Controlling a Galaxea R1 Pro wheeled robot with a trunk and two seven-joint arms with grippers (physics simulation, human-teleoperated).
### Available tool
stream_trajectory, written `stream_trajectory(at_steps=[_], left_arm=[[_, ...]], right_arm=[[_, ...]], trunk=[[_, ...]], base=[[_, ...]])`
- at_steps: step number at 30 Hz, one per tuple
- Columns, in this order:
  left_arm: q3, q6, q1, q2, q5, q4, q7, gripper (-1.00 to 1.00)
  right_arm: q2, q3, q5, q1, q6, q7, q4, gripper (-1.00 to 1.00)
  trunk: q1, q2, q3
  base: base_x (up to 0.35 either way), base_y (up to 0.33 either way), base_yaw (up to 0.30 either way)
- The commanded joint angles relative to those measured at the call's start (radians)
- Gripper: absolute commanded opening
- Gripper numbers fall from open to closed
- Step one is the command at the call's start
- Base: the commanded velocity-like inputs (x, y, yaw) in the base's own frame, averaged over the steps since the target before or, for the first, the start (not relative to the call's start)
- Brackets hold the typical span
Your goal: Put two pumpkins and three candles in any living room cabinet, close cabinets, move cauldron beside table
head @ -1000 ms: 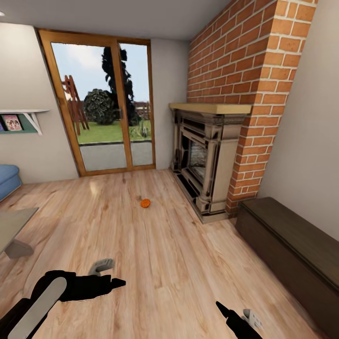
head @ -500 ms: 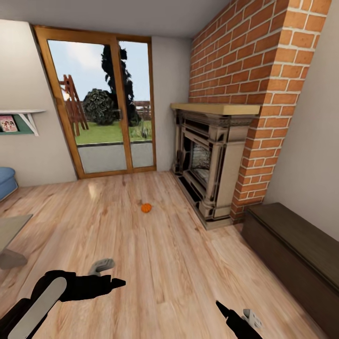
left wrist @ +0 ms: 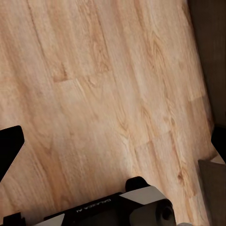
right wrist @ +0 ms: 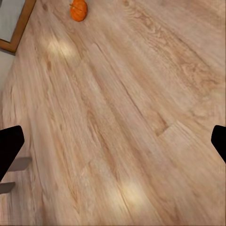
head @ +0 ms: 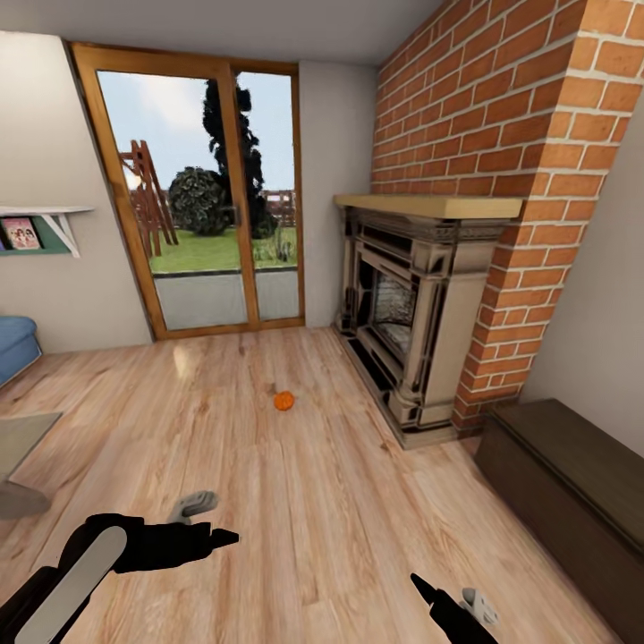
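The camera has rolled closer to the one small orange ribbed pumpkin (head: 283, 401) mid-frame. Left wrist housing reads "GALAXEA". Both end effectors, left (left wrist: 113, 141) and right (right wrist: 113, 141), are spread.

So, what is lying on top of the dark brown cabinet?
Nothing shows on the visible part of the cabinet top. Its far right end runs past the picture's edge, so that part cannot be checked.
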Motion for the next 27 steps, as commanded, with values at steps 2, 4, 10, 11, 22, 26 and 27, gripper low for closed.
stream_trajectory(at_steps=[2,4,10,11,22,26,27], left_arm=[[-0.002,0.001,-0.001,0.001,0.011,-0.001,0.01,1.0],[-0.002,0.001,-0.001,0.001,0.011,-0.001,0.01,1.0],[-0.002,0.0,-0.001,0.001,0.011,-0.001,0.01,1.0],[-0.002,0.0,-0.001,0.001,0.011,-0.001,0.01,1.0],[0.005,-0.003,-0.026,0.002,-0.007,0.107,0.018,1.0],[0.005,-0.005,-0.06,0.002,-0.017,0.181,0.022,1.0],[0.004,-0.006,-0.066,0.002,-0.03,0.192,0.022,1.0]], right_arm=[[0.0,0.008,-0.006,-0.001,-0.007,0.001,0.001,1.0],[0.0,0.008,-0.006,-0.001,-0.008,0.001,0.001,1.0],[0.0,0.01,-0.005,-0.001,-0.01,0.0,0.001,1.0],[0.0,0.01,-0.005,-0.001,-0.011,0.0,0.001,1.0],[-0.009,-0.001,-0.017,-0.001,-0.017,0.002,0.015,1.0],[-0.004,0.0,-0.014,-0.001,-0.015,-0.028,0.015,1.0],[-0.003,0.003,-0.013,-0.001,-0.015,-0.056,0.016,1.0]], trunk=[[0.0,-0.001,-0.003],[0.0,-0.001,-0.005],[0.0,-0.001,-0.01],[0.0,-0.001,-0.011],[0.0,-0.001,-0.014],[0.0,-0.001,-0.014],[0.0,-0.001,-0.014]], base=[[0.247,0.0,0.227],[0.247,0.0,0.235],[0.247,0.0,0.242],[0.247,0.0,0.245],[0.251,0.0,0.238],[0.271,0.0,0.065],[0.282,0.0,0.022]])
